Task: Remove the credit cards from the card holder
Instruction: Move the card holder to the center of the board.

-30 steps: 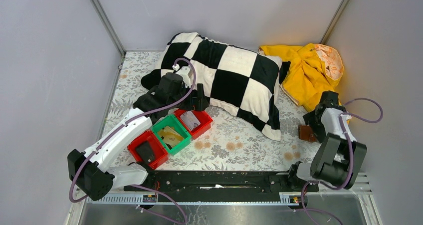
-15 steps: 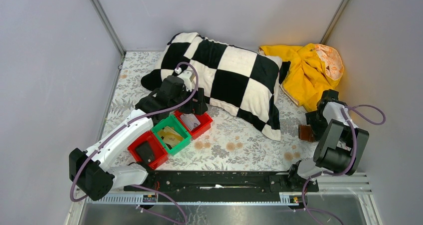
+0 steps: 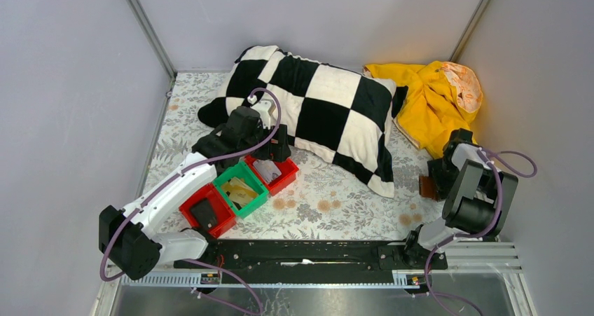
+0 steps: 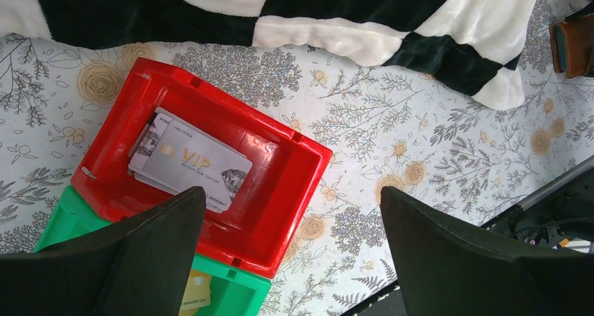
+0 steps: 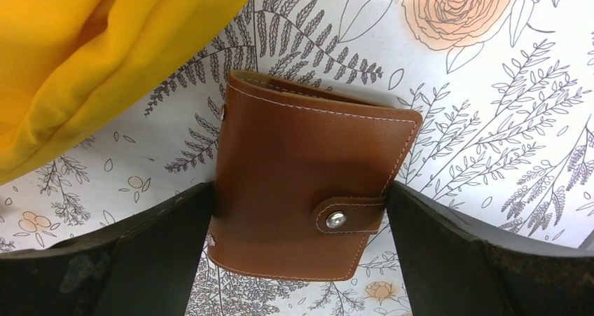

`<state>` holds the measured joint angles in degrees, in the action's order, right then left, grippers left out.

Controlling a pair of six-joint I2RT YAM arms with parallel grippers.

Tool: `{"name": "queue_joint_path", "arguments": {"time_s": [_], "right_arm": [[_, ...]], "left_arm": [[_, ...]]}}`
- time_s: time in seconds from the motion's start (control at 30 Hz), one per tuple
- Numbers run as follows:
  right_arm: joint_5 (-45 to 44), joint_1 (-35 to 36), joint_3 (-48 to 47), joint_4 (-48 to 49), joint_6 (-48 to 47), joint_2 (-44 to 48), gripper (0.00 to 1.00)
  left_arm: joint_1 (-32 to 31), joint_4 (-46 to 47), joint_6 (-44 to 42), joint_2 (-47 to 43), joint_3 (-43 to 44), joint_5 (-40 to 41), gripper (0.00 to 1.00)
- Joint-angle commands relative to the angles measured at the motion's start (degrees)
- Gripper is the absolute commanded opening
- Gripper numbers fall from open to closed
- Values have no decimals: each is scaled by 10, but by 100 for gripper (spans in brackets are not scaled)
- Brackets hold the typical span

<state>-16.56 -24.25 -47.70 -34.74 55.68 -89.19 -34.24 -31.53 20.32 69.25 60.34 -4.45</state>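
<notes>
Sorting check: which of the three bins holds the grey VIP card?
The red bin nearest the pillow; the other red bin holds something dark, the green bin yellowish cards.

card holder [image 5: 308, 190] snapped shut (contents hidden), small print on card [image 4: 189, 163] unreadable

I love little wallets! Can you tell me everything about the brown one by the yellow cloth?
The small brown leather-like card holder is a flat rectangle with pale stitching along its edges. It is folded shut, and a strap with a shiny metal snap holds it closed. It lies flat on the flowery tablecloth, just beside the crumpled yellow cloth. The right arm's open tool straddles it, one dark finger at each side; whether they touch it is unclear. No cards show.
</notes>
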Motion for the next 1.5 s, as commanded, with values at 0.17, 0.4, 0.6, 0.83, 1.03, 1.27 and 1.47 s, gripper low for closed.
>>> {"name": "queue_joint_path", "arguments": {"time_s": [0.17, 0.4, 0.6, 0.83, 1.03, 1.27, 1.47], "right_arm": [[112, 0, 84, 95, -93, 26, 94], [252, 6, 127, 120, -187, 81, 87], [277, 47, 150, 57, -229, 143, 86], [315, 93, 124, -23, -231, 276, 85], [320, 145, 96, -92, -230, 360, 83], [308, 231, 69, -116, -226, 394, 80], [228, 431, 76, -73, -142, 353, 77]], "left_arm": [[-2, 22, -9, -6, 0, 8, 99], [-2, 22, -4, 2, 9, -1, 99], [-2, 19, -3, 11, 21, 4, 99], [-2, 5, -5, 11, 41, 27, 99], [-1, -8, 6, 15, 62, 61, 99], [4, -33, 20, 6, 100, 70, 99], [9, -44, 44, -11, 104, 60, 99]]}}
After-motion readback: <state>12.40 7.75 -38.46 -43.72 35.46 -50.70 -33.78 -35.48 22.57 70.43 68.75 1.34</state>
